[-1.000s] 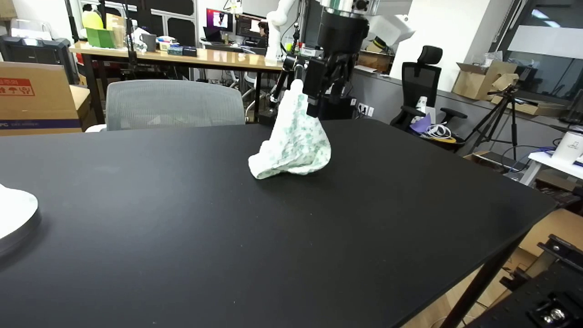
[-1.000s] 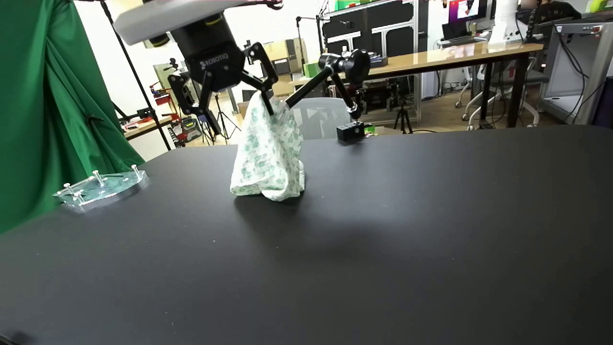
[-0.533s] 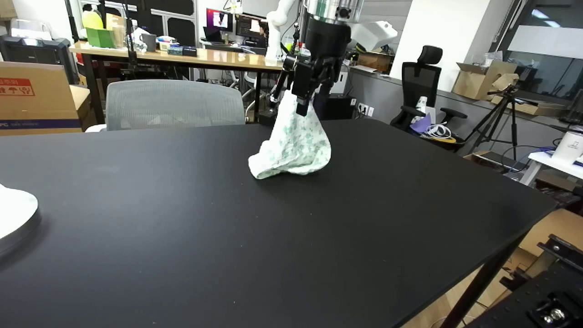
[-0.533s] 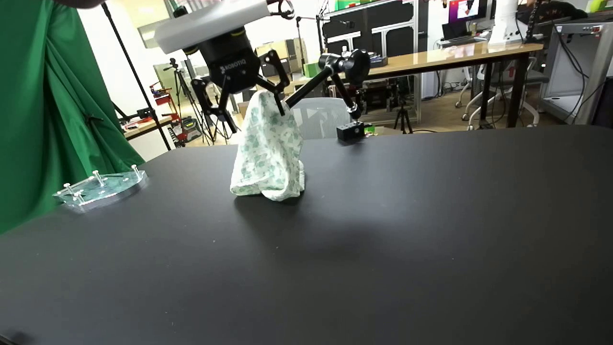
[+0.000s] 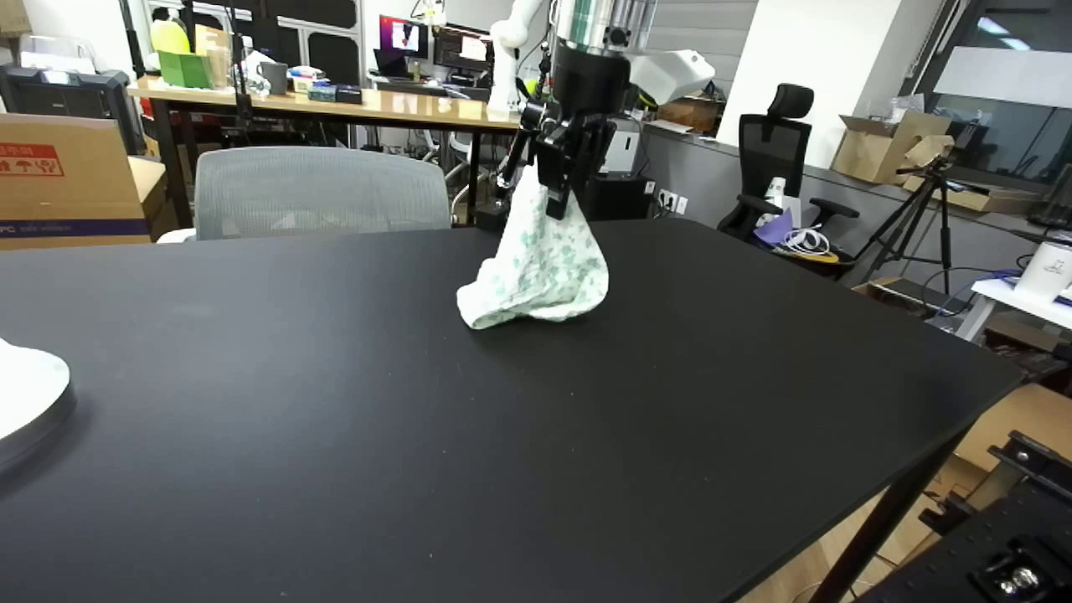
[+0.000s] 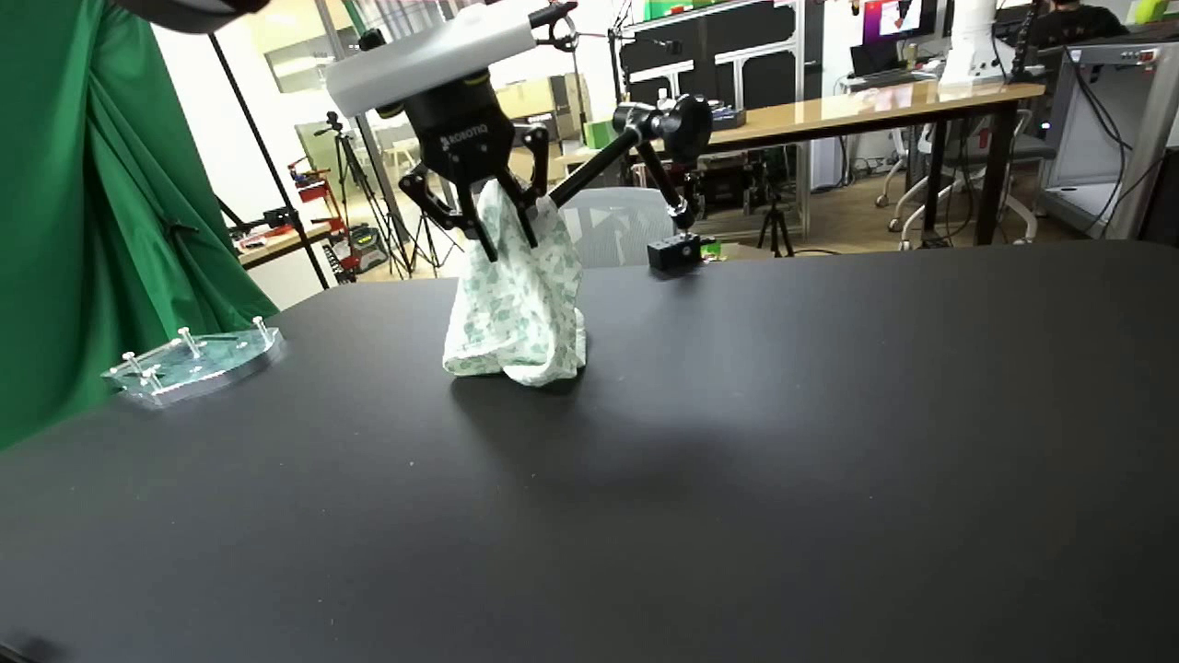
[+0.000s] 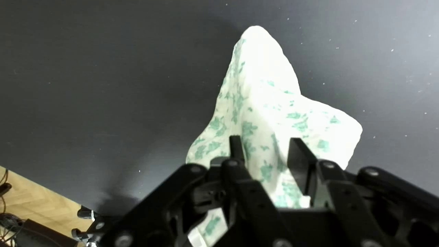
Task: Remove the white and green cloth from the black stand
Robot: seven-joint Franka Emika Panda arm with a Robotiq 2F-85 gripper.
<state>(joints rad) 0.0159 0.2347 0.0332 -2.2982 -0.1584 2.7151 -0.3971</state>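
Note:
The white and green cloth (image 5: 544, 268) (image 6: 516, 313) hangs in a peak from the black stand (image 6: 603, 170), its lower folds at or just above the dark table. The jointed stand rises from a small black base (image 6: 675, 251); its end under the cloth is hidden. My gripper (image 5: 556, 205) (image 6: 512, 253) points down at the cloth's upper part. In the wrist view the fingers of the gripper (image 7: 267, 139) stand partly apart, with a fold of cloth (image 7: 260, 151) between them. A gap shows beside the right finger, so the cloth does not look pinched.
A clear plate with upright posts (image 6: 198, 364) lies on the table (image 6: 737, 460) at the left. At the left edge of an exterior view is a white rounded object (image 5: 29, 385). Behind the table stands a grey mesh chair (image 5: 322, 193).
The gripper has come lower and over the cloth's upper part. Its fingers have drawn much closer together, now either side of a fold. Cloth and stand look unmoved.

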